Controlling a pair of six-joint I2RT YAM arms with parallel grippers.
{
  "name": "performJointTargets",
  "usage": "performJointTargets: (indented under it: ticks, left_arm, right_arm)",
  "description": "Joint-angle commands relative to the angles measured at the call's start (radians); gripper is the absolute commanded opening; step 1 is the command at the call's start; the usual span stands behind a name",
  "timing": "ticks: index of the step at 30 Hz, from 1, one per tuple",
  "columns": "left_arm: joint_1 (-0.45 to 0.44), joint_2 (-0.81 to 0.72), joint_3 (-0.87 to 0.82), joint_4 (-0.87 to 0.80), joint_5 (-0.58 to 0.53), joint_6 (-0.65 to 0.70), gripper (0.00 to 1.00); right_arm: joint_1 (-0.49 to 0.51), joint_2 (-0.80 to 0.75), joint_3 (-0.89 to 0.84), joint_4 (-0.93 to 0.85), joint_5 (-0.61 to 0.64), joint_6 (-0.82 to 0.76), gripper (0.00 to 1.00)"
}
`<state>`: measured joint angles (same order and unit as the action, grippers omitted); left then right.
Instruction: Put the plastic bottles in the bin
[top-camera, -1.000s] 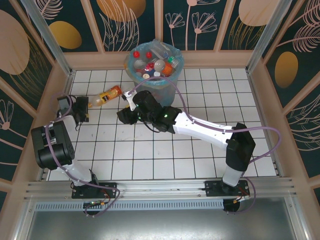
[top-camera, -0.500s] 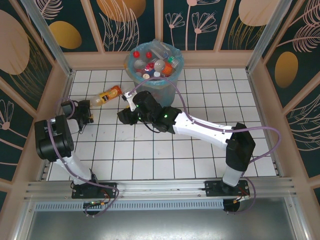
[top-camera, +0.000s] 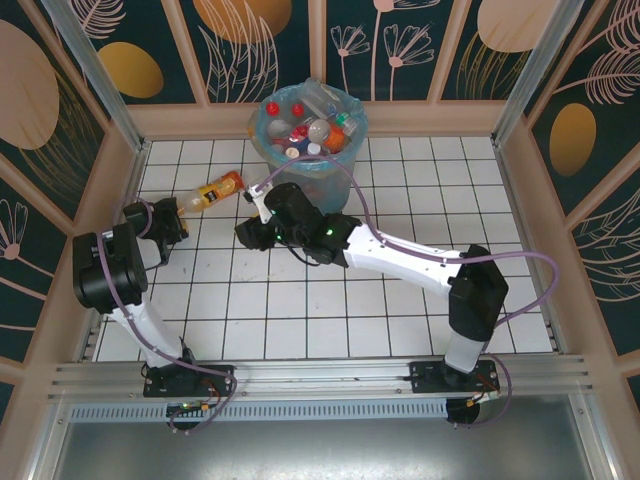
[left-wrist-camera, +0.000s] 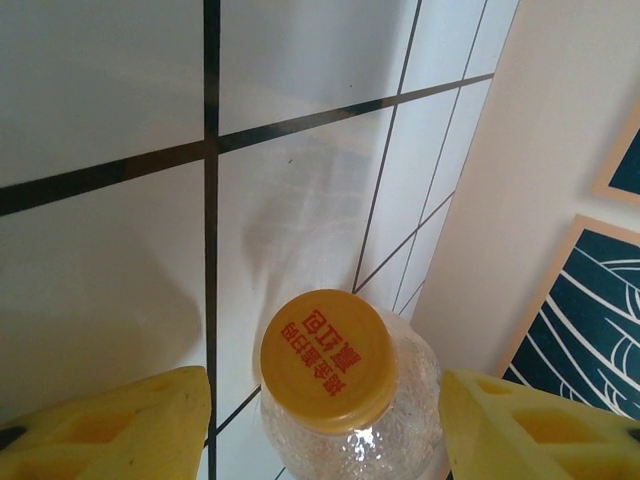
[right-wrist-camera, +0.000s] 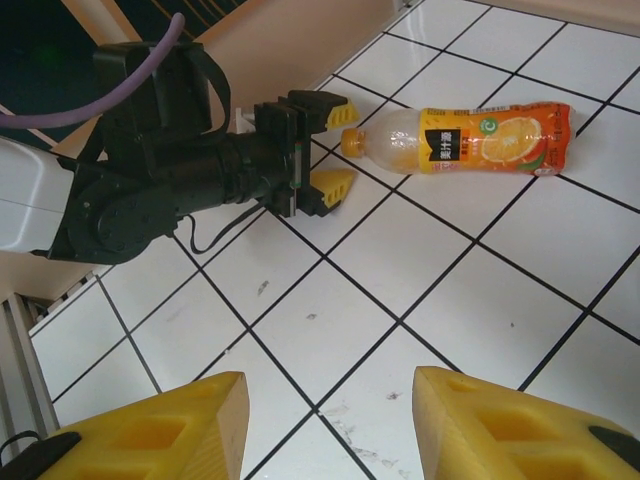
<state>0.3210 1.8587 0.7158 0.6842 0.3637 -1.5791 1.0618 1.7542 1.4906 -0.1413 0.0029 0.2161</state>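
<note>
Though clear-necked, orange bottle (right-wrist-camera: 470, 140) (yellow cap (left-wrist-camera: 325, 358))

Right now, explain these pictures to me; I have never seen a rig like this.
Two robot arms stand side by side, each ending in a two-finger gripper. One picture looks down from above; the other two come from wrist cameras. On the white tiled table lies one orange bottle; the bin at the far side holds many bottles. The left gripper is open, fingers either side of that bottle's cap, not gripping. The right gripper hangs open, holding nothing.
</note>
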Motion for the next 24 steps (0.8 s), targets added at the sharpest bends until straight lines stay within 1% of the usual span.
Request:
performJointTargets:
  ticks: [1, 11, 13, 16, 19, 24]
  left_arm:
    - [0.007, 0.034, 0.005, 0.086, 0.022, -0.064, 0.60]
    - [0.007, 0.058, 0.032, 0.114, 0.032, -0.095, 0.48]
    - [0.007, 0.067, 0.038, 0.121, 0.037, -0.101, 0.48]
    - [0.007, 0.076, 0.045, 0.126, 0.034, -0.105, 0.42]
    - [0.006, 0.082, 0.053, 0.121, 0.030, -0.102, 0.37]
    - [0.007, 0.100, 0.071, 0.115, 0.032, -0.101, 0.36]
  right_arm:
    - [-0.008, 0.019, 0.011, -0.021, -0.005, -0.003, 0.48]
    - [-0.018, 0.042, 0.028, -0.032, -0.021, -0.006, 0.47]
    - [-0.020, 0.044, 0.031, -0.036, -0.020, -0.009, 0.47]
    - [-0.023, 0.044, 0.033, -0.039, -0.020, -0.009, 0.47]
    - [-0.025, 0.045, 0.033, -0.040, -0.022, -0.009, 0.48]
    - [-0.026, 0.047, 0.033, -0.040, -0.024, -0.009, 0.48]
